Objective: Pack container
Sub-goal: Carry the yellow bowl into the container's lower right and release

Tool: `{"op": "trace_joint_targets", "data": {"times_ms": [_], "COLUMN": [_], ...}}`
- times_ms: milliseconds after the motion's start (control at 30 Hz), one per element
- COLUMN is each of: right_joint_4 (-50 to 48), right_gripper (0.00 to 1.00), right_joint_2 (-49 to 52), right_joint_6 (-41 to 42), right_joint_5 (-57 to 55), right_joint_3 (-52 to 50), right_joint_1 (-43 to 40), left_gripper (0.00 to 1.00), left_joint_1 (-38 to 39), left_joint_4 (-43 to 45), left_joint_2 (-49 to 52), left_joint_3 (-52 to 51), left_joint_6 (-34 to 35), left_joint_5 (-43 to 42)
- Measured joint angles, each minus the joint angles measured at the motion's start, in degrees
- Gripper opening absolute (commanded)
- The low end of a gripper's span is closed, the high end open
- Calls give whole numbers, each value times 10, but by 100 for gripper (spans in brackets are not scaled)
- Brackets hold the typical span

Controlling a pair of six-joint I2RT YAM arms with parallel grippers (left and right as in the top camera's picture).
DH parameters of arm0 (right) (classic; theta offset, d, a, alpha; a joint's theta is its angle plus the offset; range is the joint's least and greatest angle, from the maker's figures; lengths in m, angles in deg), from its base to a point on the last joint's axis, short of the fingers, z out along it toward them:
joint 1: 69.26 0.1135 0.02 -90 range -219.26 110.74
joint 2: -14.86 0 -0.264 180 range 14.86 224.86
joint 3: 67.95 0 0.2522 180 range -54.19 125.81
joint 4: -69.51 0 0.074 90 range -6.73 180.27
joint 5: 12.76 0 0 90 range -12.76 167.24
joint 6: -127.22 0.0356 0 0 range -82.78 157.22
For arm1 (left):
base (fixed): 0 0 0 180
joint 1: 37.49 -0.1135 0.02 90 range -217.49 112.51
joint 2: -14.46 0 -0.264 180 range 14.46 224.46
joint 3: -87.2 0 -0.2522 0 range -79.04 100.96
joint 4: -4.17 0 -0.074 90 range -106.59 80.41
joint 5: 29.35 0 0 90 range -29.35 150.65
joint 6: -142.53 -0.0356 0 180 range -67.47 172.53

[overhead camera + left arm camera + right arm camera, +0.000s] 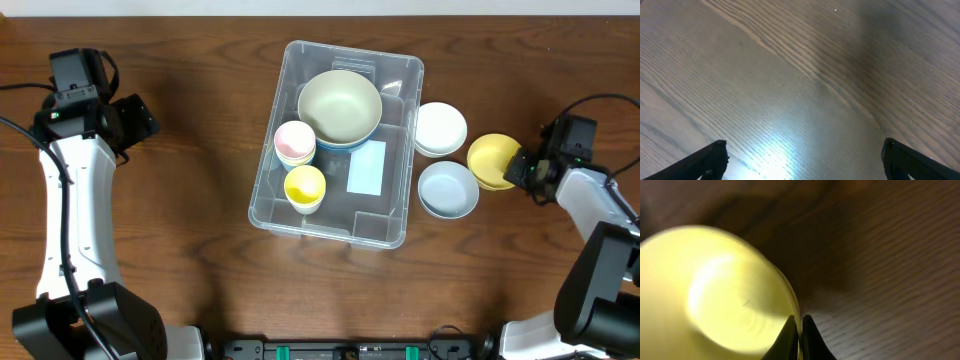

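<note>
Clear glossy plastic container [400, 200], smooth shiny yellow bowl [715, 295], grained wooden table [790, 75] with slight sheen

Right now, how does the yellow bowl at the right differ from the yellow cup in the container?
The yellow bowl is outside the container, its rim pinched by the right gripper; the yellow cup stands inside it, untouched. The bowl looks wider than the cup. Both are yellow, open side up.
</note>
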Motion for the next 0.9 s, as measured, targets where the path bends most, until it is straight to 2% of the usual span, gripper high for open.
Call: {"op": "trace_joint_targets", "data": {"times_ms": [233,400,533,733,900], "right_joint_4": [137,234,258,262,276], "right_gripper": [1,1,1,1,1], "right_joint_2": [-81,-148,-163,-125,-90], "right_joint_6": [-12,-40,-52,-64,-70], "right_joint_5": [-1,3,11,12,13], "right_joint_3": [150,267,283,281,280], "right_joint_1": [9,94,204,355,424], "left_gripper": [98,98,98,98,98], "left_joint_1": [0,0,0,0,0], "left_joint_4": [0,0,0,0,0], "left_joint_2": [0,0,0,0,0], "left_joint_3": [0,0,0,0,0], "left_joint_6": [0,0,0,0,0], "left_joint_5": [0,0,0,0,0]}}
